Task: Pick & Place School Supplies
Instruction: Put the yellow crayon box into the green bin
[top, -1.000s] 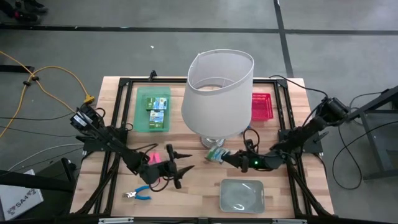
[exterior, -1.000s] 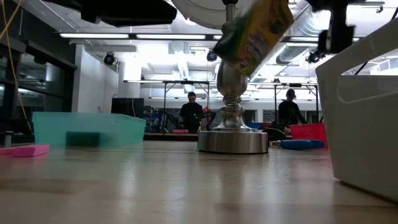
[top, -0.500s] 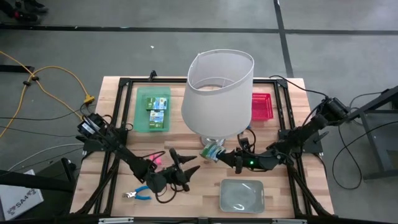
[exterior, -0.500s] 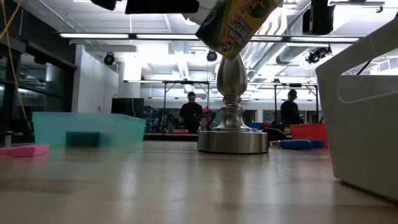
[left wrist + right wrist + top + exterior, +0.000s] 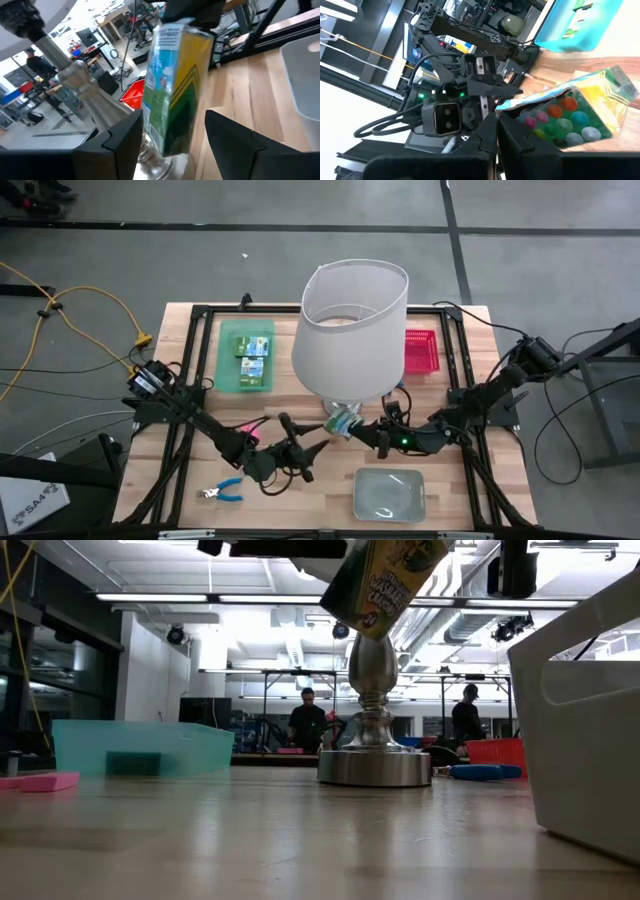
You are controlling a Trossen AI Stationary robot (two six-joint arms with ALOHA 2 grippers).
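A green-yellow crayon box (image 5: 343,423) hangs in the air in front of the lamp's metal base (image 5: 373,762), with my right gripper (image 5: 360,431) shut on it. In the low view the box (image 5: 385,578) is tilted, high above the table. My left gripper (image 5: 306,440) is open and points at the box from the table's left. In its wrist view the two fingers (image 5: 125,145) stand on either side of the box (image 5: 175,85); I cannot tell whether they touch it. A pink eraser (image 5: 45,781) and blue-handled pliers (image 5: 225,491) lie on the table at the left. My right gripper pinches the crayon box by its right-hand end (image 5: 525,114) between its two fingers. The fingers come level from the table's right side. The box sticks out past the fingertips toward the left arm, tilted and lifted clear of the table.
The big white lampshade (image 5: 350,330) stands over the table's middle. A green tray (image 5: 247,355) with more crayon boxes is at the far left, a red tray (image 5: 421,350) at the far right, a clear grey tray (image 5: 390,492) near the front edge. People stand far behind.
My left gripper has moved toward the table's right, up to the crayon box, staying open. My right gripper has lifted the box a little higher and shifted it slightly toward the left arm; the box stays tilted and clear of the table.
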